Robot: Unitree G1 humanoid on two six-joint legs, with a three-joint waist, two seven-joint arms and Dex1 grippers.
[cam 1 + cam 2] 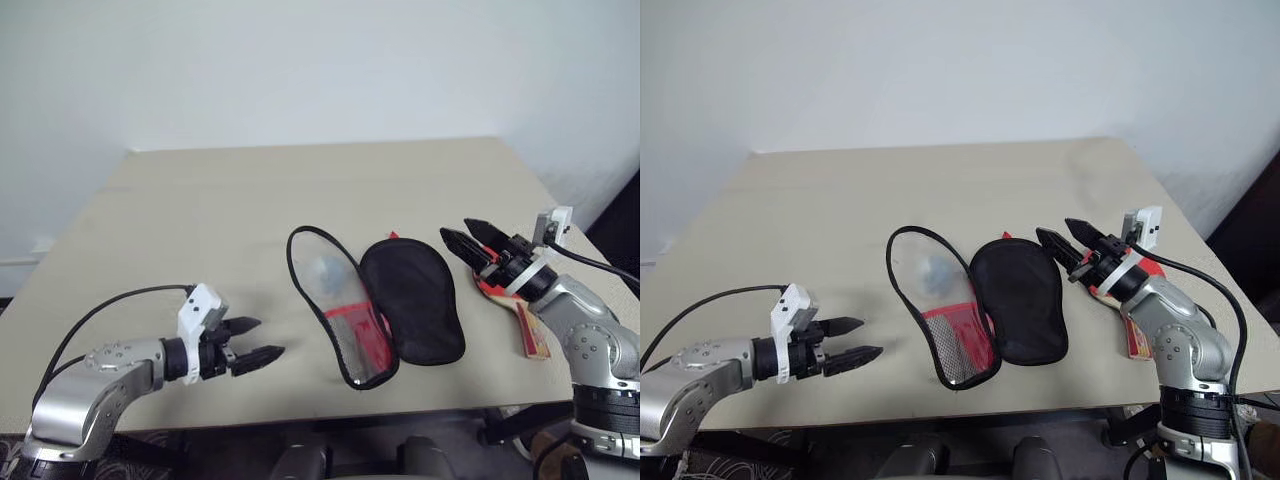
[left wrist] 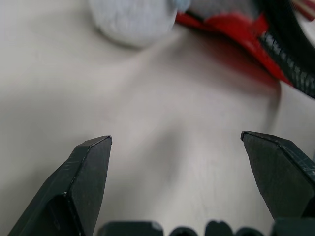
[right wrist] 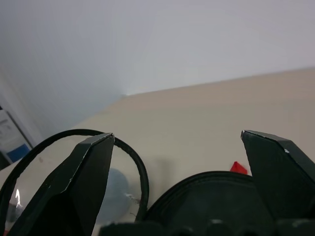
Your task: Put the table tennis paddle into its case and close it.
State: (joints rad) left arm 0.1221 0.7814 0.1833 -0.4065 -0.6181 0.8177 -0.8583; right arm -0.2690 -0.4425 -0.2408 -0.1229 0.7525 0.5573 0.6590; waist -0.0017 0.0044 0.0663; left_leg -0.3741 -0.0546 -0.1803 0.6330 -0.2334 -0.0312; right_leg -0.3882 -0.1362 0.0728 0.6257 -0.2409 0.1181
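My left gripper [image 1: 253, 340] hovers low over the worktop [image 1: 200, 210] with its jaws spread and empty, pointing toward the case [image 1: 380, 305] but well apart from it. The case lies unzipped in the middle, splayed into two lobes: the left one shows the mesh pocket and red panel with a grey-blue lump [image 1: 325, 270] inside, the right one shows black lining. Further right, my right gripper [image 1: 468, 238] is raised with jaws spread, holding nothing, its tips over the gap between the case and the paddle [image 1: 525, 325]. The paddle lies flat near the worktop's right edge, mostly hidden under that arm, handle toward me and red face away, its long axis running roughly the same way as the case's. I judge the right arm far nearer; it must drop and draw back onto the paddle.

The head views show the paddle; the right wrist view looks past it to the case rim and lining.
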